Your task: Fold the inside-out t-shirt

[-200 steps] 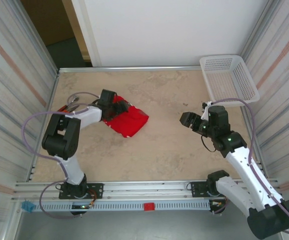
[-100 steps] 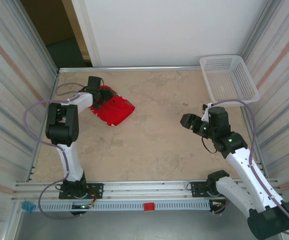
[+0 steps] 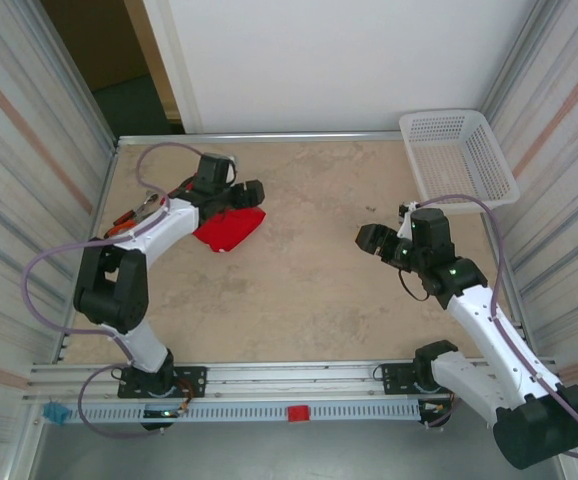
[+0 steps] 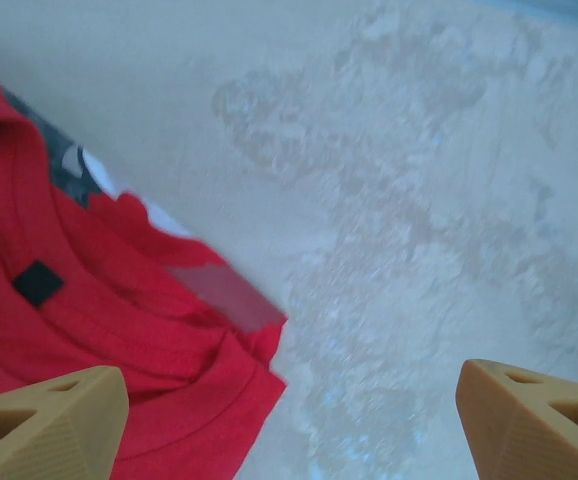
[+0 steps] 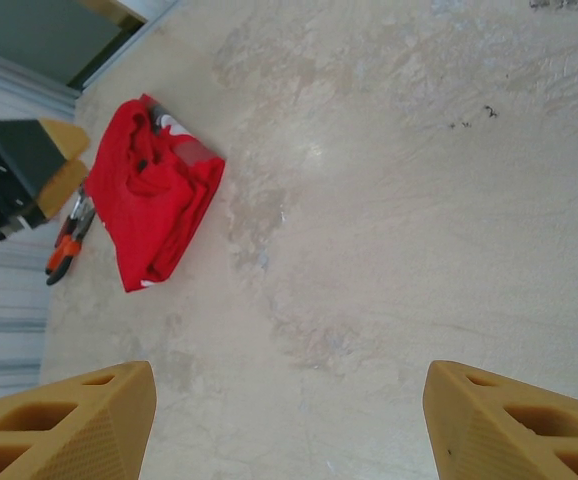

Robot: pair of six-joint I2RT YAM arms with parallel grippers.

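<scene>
Beige tabletop (image 3: 299,290); pliers (image 3: 132,212) near red t-shirt (image 3: 231,228); white basket (image 3: 444,114) at corner; left gripper (image 3: 253,192), right gripper (image 3: 365,239) spread.

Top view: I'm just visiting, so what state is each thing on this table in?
t-shirt: bunched into a rough folded bundle, lying loose, not held.
left gripper: open, over the t-shirt's edge.
right gripper: open, empty, above bare table.
basket: empty, at the far right corner.
orange-handled tool: lying loose beside the t-shirt.
</scene>
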